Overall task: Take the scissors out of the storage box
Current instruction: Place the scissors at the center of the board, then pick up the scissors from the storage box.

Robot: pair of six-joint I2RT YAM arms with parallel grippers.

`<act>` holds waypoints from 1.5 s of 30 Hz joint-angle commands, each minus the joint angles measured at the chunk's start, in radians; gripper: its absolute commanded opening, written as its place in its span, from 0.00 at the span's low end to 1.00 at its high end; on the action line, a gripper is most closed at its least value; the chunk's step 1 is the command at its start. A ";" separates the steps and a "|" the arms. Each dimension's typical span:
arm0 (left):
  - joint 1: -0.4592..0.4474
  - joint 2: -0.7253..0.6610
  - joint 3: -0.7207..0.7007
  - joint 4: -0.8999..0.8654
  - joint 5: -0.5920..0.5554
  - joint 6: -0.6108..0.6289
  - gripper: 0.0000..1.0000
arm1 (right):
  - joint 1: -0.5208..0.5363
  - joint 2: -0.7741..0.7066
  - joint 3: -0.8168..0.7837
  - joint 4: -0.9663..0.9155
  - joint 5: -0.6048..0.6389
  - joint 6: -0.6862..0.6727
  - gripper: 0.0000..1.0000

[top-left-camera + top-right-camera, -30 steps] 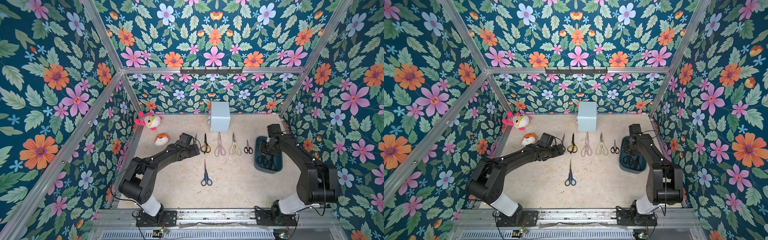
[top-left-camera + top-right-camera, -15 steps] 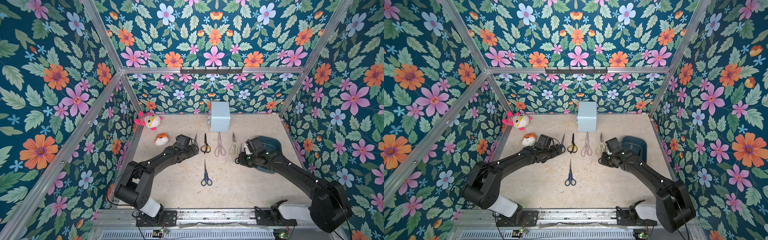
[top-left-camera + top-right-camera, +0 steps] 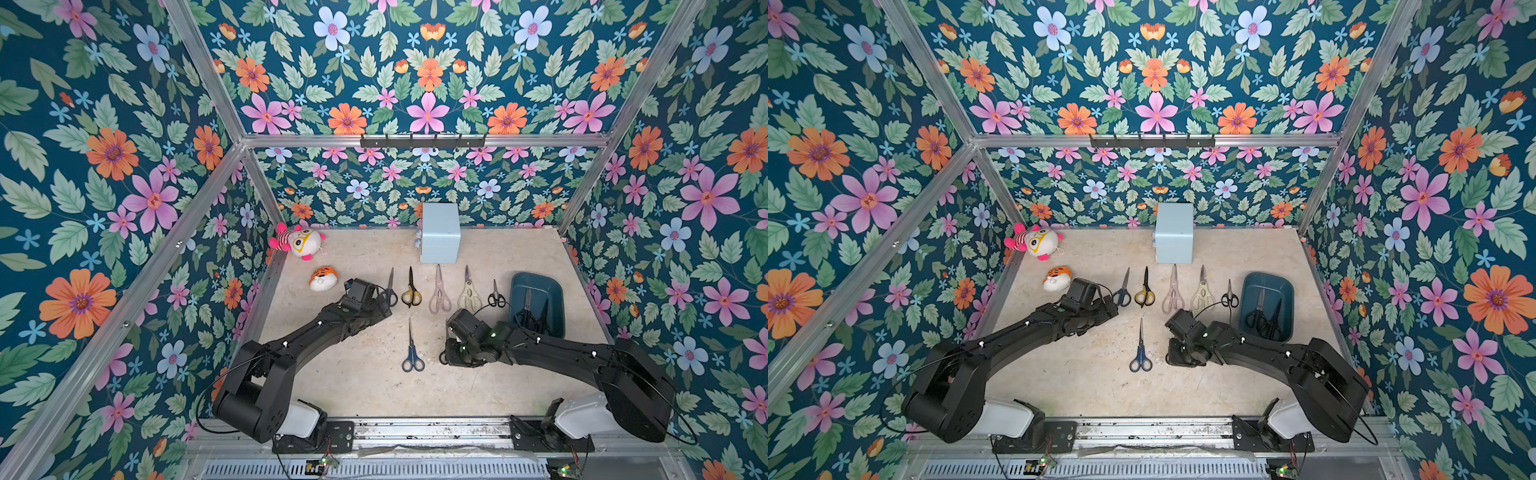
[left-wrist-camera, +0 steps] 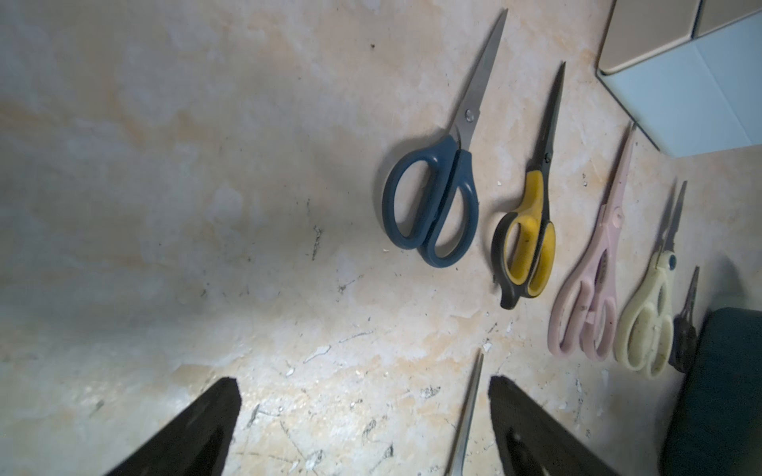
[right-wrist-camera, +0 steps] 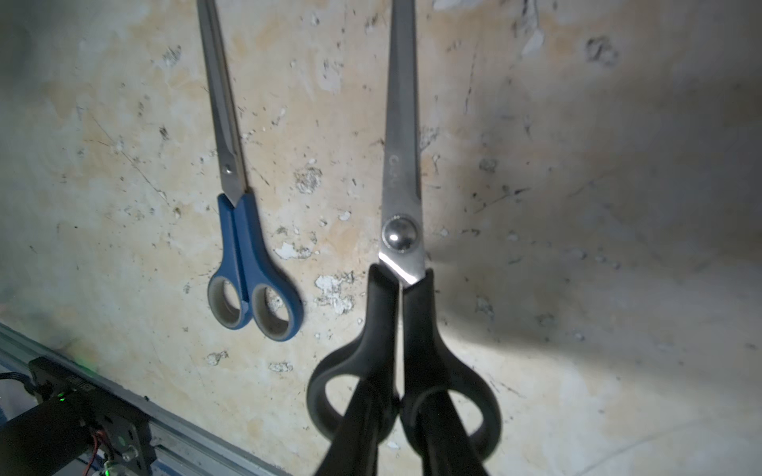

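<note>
A black-handled pair of scissors (image 5: 402,230) is outside the dark teal storage box (image 3: 540,286), pinched at its handles by the nearly closed right gripper (image 5: 398,412) low over the counter (image 3: 353,374), just beside a blue-handled pair (image 3: 411,351) lying flat. Other black pairs (image 3: 530,316) lie inside the box on the counter's right side, with a row of five pairs (image 3: 439,291) beside it. The left gripper (image 4: 363,391) hangs wide open and empty near the row's dark blue pair (image 4: 433,206).

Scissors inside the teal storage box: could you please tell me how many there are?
2, both black-handled, side by side in the storage box: one pair left of centre, the other pair right of centre. Others may hide beneath.
</note>
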State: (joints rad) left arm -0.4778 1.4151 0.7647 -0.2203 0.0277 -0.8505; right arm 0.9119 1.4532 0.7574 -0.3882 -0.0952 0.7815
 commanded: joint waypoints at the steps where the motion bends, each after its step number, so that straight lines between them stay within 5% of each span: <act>1: 0.001 -0.014 -0.007 -0.011 -0.023 0.003 0.99 | 0.005 0.016 -0.032 0.067 0.012 0.081 0.00; 14: 0.001 -0.012 -0.001 -0.019 -0.028 0.009 0.98 | 0.045 0.176 0.066 0.006 0.079 0.027 0.00; 20: 0.001 -0.015 -0.013 -0.017 -0.030 0.007 0.98 | 0.051 0.194 0.089 -0.019 0.087 0.026 0.24; 35: 0.001 0.015 0.027 -0.020 -0.015 0.025 0.98 | 0.030 0.104 0.276 -0.198 0.155 -0.011 0.37; 41: 0.001 0.016 0.028 -0.017 -0.015 0.025 0.98 | -0.111 0.016 0.292 -0.267 0.184 -0.071 0.36; 45: 0.001 0.020 0.023 -0.014 -0.012 0.024 0.98 | -0.303 -0.047 0.255 -0.292 0.189 -0.151 0.36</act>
State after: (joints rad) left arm -0.4778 1.4338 0.7891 -0.2363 0.0139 -0.8345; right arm 0.6903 1.4296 1.0283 -0.6224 0.0624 0.7040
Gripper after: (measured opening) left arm 0.984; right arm 0.364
